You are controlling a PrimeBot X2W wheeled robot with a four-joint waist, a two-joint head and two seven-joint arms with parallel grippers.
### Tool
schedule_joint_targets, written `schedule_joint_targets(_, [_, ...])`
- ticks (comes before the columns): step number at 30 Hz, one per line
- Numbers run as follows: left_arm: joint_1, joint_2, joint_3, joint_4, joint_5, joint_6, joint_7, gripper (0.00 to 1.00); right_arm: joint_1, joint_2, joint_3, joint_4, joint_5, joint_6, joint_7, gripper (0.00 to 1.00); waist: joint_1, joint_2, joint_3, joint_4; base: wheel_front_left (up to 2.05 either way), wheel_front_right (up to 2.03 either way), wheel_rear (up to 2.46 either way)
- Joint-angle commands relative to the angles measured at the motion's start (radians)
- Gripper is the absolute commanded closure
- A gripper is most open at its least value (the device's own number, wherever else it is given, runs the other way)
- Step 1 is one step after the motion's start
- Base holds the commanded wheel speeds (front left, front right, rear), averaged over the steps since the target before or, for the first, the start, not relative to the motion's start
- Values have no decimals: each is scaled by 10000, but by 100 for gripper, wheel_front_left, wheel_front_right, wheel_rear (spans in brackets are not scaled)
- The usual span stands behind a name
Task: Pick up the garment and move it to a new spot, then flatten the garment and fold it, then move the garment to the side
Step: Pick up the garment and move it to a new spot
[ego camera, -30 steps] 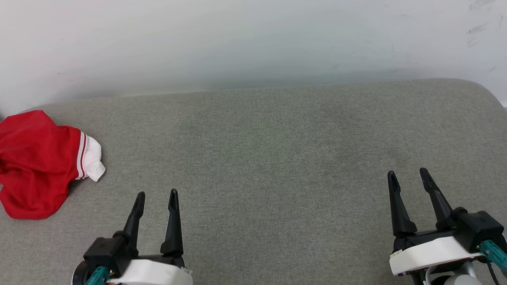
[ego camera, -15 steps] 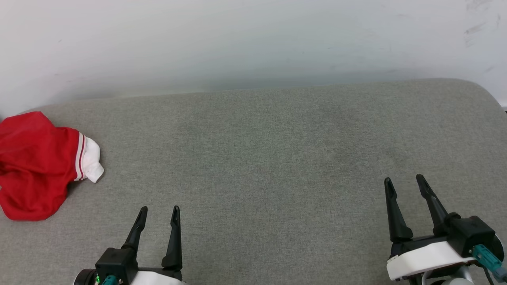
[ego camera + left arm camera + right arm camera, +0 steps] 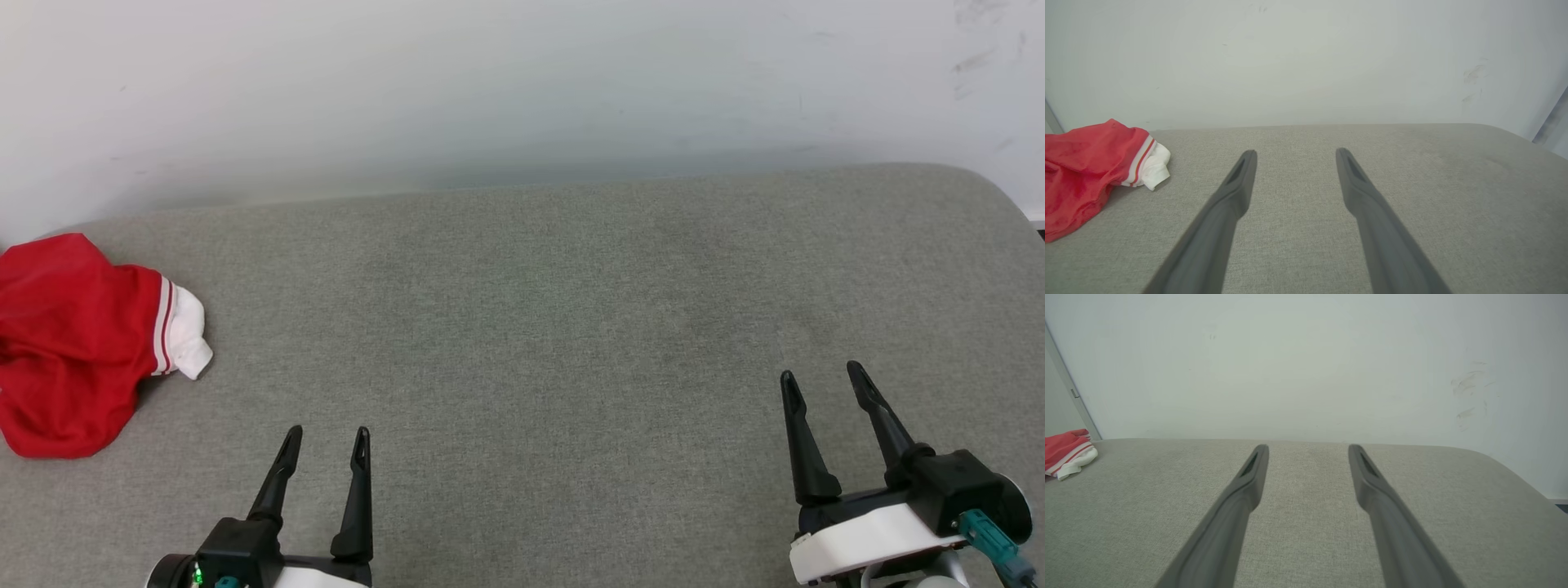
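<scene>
Pale, scuffed wall [image 3: 490, 82] backs a grey cloth-covered surface [image 3: 555, 327] whose rounded corner lies toward two o'clock in the head view. The garment [image 3: 77, 343] sits at nine o'clock on that surface, at its left edge and close to the wall. It is bunched into a loose red heap, with one white sleeve [image 3: 189, 335] and its striped trim [image 3: 163, 325] poking out toward three o'clock. No lettering shows among the folds.

The left pincer [image 3: 326, 433] is at seven o'clock and the right pincer [image 3: 820, 377] at five o'clock. Both are over bare cloth with fingers pointing to twelve, spread wide and holding nothing; each wrist view shows grey weave between the two fingers.

This reads as a ready pose, with the pick-up not yet begun, since the shirt is crumpled rather than folded. The wide middle is probably kept free as the place to spread it. The left pincer is the nearer one, with the heap toward its ten o'clock, and its wide gap suits pinching soft cloth. A bite into the thick middle may catch several layers, so the sleeve looks the cleaner hold.
</scene>
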Motion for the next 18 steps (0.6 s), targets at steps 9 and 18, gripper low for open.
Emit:
schedule_joint_targets(9, [91,-27,107,160,-68,14,-40,0,204,6,178,-147,12,-3,-30,0,0,-1,29,477,0,0,0])
schedule_joint_targets(18, [175,-26,525,258,57,30,-40,0,396,7,582,-165,29,-3,-30,0,0,-1,-155,1687,0,0,0])
